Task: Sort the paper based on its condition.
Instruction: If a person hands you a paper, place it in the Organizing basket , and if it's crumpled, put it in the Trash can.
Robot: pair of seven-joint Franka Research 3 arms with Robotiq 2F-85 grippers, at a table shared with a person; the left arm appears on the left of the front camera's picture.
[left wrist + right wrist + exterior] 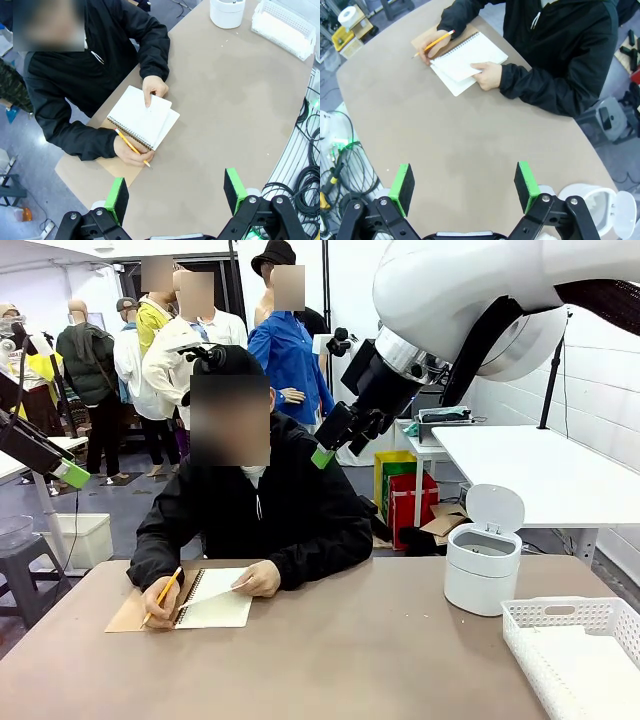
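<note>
The person at the far side holds down a white sheet of paper [136,109] on an open spiral notebook [215,602], one hand on the sheet's edge, the other holding a yellow pencil [131,145]. I cannot tell whether the sheet is still bound. The paper [462,59] lies the same way in the right wrist view. My left gripper [176,195] hangs open and empty high above the table's near side. My right gripper [464,187] is likewise open and empty, well above the bare tabletop. In the front view the right gripper [335,448] is raised in front of the person's shoulder and the left gripper [66,472] is at the left edge.
A white bin [482,565] with its lid flipped up stands at the table's right. A white lattice basket [575,640] sits at the near right corner. Cables [305,175] hang by the table's near edge. Several dressed mannequins stand far behind.
</note>
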